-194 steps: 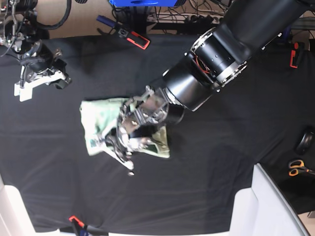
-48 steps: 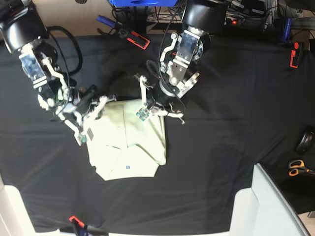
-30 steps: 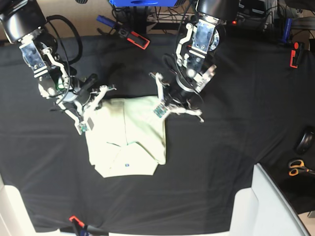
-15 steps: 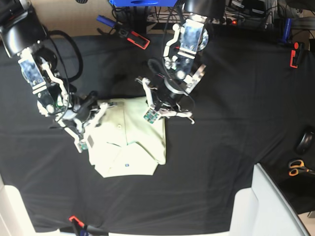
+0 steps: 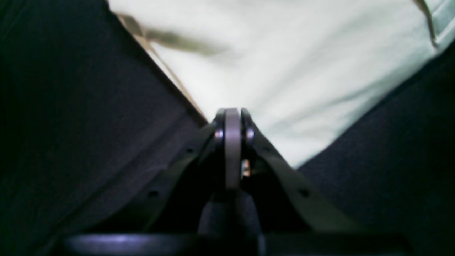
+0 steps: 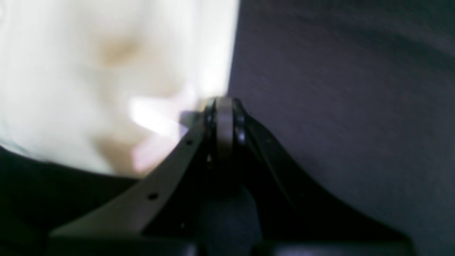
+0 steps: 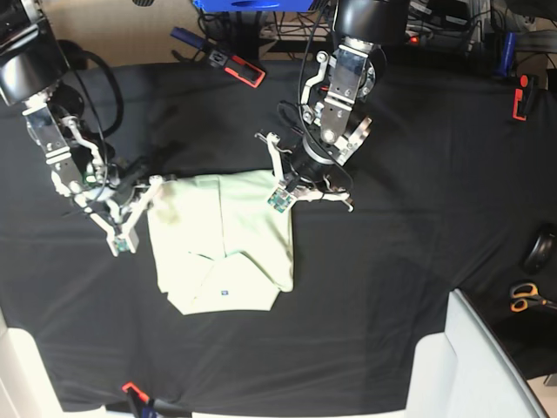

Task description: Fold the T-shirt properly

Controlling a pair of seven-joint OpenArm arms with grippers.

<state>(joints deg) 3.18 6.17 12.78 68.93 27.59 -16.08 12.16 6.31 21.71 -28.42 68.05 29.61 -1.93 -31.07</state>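
Note:
The pale mint-green T-shirt [image 7: 222, 248] lies folded into a compact block on the black tablecloth [image 7: 392, 261], its tiny dark label [image 7: 225, 294] near the front. My left gripper [image 7: 285, 185] is shut, with its tips at the shirt's far right corner. In the left wrist view the closed tips [image 5: 233, 115] sit over the T-shirt [image 5: 284, 64] where it narrows to a corner. My right gripper [image 7: 144, 193] is shut at the far left corner. Its blurred wrist view shows the tips [image 6: 222, 105] on the edge of the T-shirt [image 6: 106, 71]. Whether either pinches cloth does not show.
Orange-handled scissors [image 7: 522, 296] and a dark round object [image 7: 540, 248] lie at the right edge. A white bin [image 7: 487, 366] fills the near right corner. Red-and-black clamps [image 7: 244, 70] [image 7: 520, 96] sit along the far edge, and a small orange clip [image 7: 130, 389] lies near the front.
My right gripper has slid outward to the left, and the shirt's far left corner has spread with it. My left gripper shifted right and toward the back. The right stayed shut, and the left, slightly open before, has closed.

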